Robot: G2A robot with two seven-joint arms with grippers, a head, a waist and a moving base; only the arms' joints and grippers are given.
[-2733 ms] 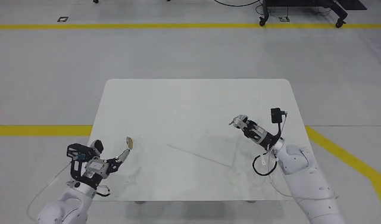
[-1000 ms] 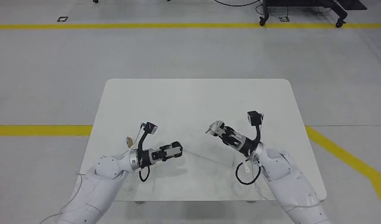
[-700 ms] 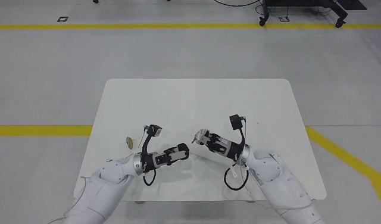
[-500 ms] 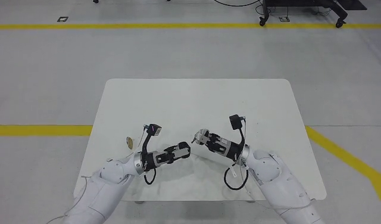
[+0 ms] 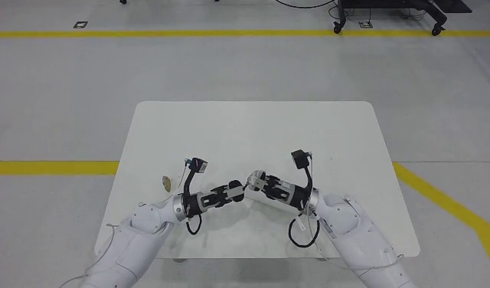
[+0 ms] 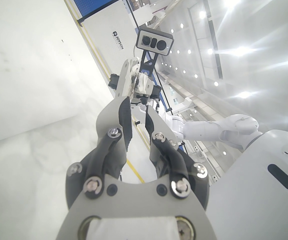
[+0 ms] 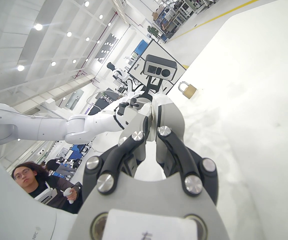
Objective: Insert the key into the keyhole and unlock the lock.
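Note:
The brass padlock (image 5: 166, 183) lies flat near the table's left edge, apart from both arms; the right wrist view has it as padlock (image 7: 187, 90) beyond the left arm. Both grippers meet tip to tip above the table's middle. My right gripper (image 5: 250, 182) (image 7: 153, 111) is shut on a small metal key (image 6: 134, 86), mostly hidden between its fingers. My left gripper (image 5: 235, 188) (image 6: 135, 104) is open, its fingertips just short of the key, with nothing between them.
The white table (image 5: 253, 127) bears only the padlock. Its edges are well away from the two grippers. Yellow floor lines run behind and to both sides of the table.
Both arms have swung in from the table's sides to the middle. Over the last half second the two grippers closed the remaining gap and now meet. The padlock has not moved.

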